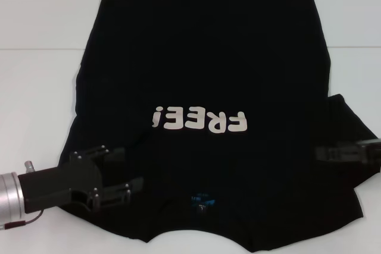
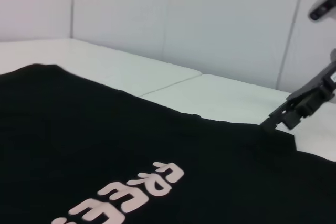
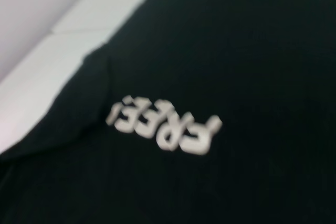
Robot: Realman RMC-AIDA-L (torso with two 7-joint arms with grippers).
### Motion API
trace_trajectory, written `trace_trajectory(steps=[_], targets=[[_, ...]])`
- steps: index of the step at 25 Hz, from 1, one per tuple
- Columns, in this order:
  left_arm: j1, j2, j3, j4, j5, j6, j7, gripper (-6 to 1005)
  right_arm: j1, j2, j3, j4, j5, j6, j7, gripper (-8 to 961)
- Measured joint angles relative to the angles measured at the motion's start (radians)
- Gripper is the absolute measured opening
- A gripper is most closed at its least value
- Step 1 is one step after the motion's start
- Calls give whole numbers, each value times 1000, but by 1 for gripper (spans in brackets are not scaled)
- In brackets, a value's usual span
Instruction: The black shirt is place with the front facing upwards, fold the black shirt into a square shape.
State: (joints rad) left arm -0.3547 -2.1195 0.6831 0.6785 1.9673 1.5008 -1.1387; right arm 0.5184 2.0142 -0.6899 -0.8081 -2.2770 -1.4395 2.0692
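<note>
Flat, black shirt (image 1: pixel 202 69), white block "FREE!" lettering (image 1: pixel 199 121)

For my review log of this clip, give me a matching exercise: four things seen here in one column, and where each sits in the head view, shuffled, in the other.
Things:
1. left end effector
2. right end effector
3. white block letters "FREE!"
4. small blue neck label

Places on the large black cloth T-shirt:
A. over its right sleeve area
B. at the collar, nearest the robot
C. across the chest, mid-shirt
D. over its near left shoulder

Pairs: 1-D, 2-A, 3-C, 4-B
</note>
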Motion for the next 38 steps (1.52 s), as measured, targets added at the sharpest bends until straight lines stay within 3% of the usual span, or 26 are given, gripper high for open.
trace_trajectory(steps=[3, 7, 10, 17, 23, 38], targets=[[0, -1, 21, 0, 1, 5, 27, 763, -4, -16, 2, -123, -83, -93, 177, 906], [-3, -2, 53, 1, 2, 7, 33, 763, 10, -19, 3, -313, -242, -184, 442, 905], [-5, -2, 61, 2, 2, 7, 34, 764, 53, -19, 3, -364, -334, -249, 568, 905], [-5, 1, 61, 3, 2, -2, 40, 763, 134, -20, 2, -270, -500, -218, 659, 895], [-1, 4, 57, 3, 2, -4, 41, 763, 152, -39, 3, -188, -511, -165, 675, 896], [-6, 0, 55, -1, 2, -4, 42, 764, 169, -36, -7, -79, -507, -51, 657, 896]])
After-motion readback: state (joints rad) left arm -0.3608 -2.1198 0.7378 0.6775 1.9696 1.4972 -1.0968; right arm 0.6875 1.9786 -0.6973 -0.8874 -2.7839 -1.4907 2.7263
